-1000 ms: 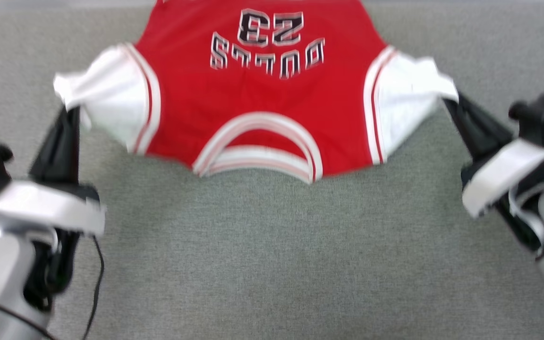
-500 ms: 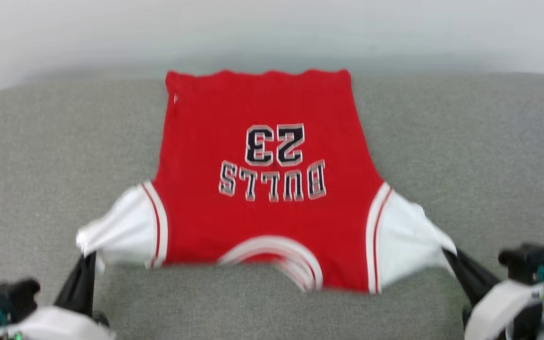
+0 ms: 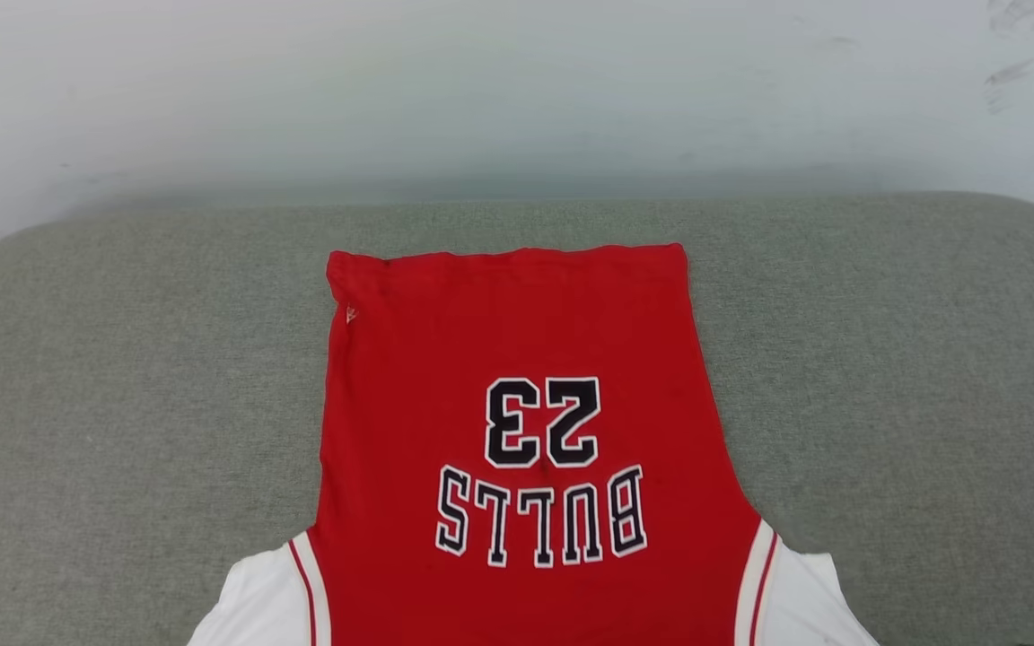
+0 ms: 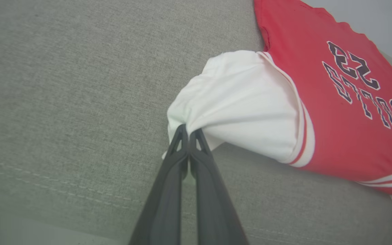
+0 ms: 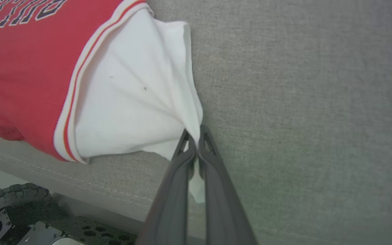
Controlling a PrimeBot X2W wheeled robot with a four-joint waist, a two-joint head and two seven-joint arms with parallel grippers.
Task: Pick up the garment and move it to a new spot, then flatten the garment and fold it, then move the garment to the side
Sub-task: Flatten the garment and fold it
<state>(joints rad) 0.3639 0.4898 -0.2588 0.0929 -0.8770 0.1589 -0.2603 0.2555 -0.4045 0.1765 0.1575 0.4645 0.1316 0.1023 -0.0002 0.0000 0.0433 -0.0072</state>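
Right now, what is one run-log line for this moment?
garment: face-up on grey cushion | left pincer: shut on garment | right pincer: shut on garment

**Dark fingers, black base hardware**

The left gripper [image 4: 189,129] has two long, slim, dark grey fingers, matte and smooth, each with a triangular cut-out just under its tip. The right gripper [image 5: 195,131] carries the same pair with the same cut-outs. In the right wrist view, down and to the left of the right gripper, sit a black segmented cable chain [image 5: 15,192] and a black plate [image 5: 80,231] pierced with oval holes.
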